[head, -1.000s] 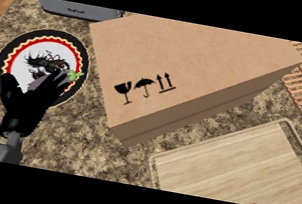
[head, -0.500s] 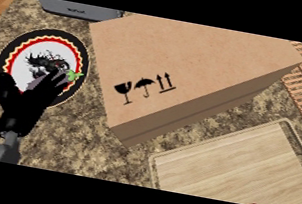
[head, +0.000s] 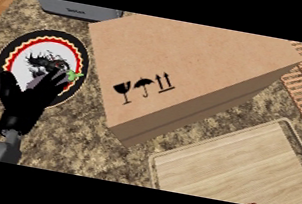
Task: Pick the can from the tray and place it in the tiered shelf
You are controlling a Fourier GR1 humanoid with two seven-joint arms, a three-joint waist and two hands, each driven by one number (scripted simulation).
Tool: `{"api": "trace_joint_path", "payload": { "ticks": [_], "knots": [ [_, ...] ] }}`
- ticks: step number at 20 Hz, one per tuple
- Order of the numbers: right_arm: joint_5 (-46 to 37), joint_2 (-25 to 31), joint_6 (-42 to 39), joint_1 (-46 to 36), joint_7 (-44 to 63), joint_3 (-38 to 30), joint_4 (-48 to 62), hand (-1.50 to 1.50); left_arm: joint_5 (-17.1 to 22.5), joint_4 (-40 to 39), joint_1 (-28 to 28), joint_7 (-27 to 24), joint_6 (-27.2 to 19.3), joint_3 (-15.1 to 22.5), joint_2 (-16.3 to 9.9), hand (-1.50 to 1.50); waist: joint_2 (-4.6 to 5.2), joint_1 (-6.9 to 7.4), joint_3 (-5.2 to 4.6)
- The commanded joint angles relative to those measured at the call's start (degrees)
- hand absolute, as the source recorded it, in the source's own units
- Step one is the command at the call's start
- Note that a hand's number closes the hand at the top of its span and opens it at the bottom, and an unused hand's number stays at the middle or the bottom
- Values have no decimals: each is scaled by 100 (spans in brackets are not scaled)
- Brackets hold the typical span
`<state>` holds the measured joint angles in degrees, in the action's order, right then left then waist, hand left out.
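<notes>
Your left hand [head: 31,95] lay open over the plate [head: 13,52], holding nothing; can unseen, so you needed the tray [head: 247,167].

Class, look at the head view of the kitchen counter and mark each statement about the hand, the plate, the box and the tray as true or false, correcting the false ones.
1. The robot's left hand lies over the round black plate with a red and yellow scalloped rim. True.
2. The large brown cardboard box carries black handling symbols. True.
3. The light wooden tray sits at the left of the plate. False: it sits at the lower right, right of the box.
4. The right hand rests on the box. False: no right hand shows in the view.
5. The counter top is plain white. False: it is speckled brown stone.
</notes>
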<state>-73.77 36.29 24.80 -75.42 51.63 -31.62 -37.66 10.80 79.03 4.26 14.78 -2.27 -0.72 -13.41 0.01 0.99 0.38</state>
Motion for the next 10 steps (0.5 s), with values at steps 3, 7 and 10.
{"api": "trace_joint_path", "payload": {
  "ticks": [3, 7, 10],
  "knots": [
    [366, -67, 919, -216, 19, -269, -338, -150, -7, -188, -111, 187, 3, 36, 72, 0, 31, 7, -38],
    [157, 69, 1405, -49, 189, -265, -680, -150, -58, 179, -363, 318, -43, 127, 90, 0, 10, 1, -38],
    [-231, -65, 1362, 267, 563, -34, -1312, -150, 140, -38, -278, 211, 118, -204, -100, 0, -24, -109, -45]
  ]
}}
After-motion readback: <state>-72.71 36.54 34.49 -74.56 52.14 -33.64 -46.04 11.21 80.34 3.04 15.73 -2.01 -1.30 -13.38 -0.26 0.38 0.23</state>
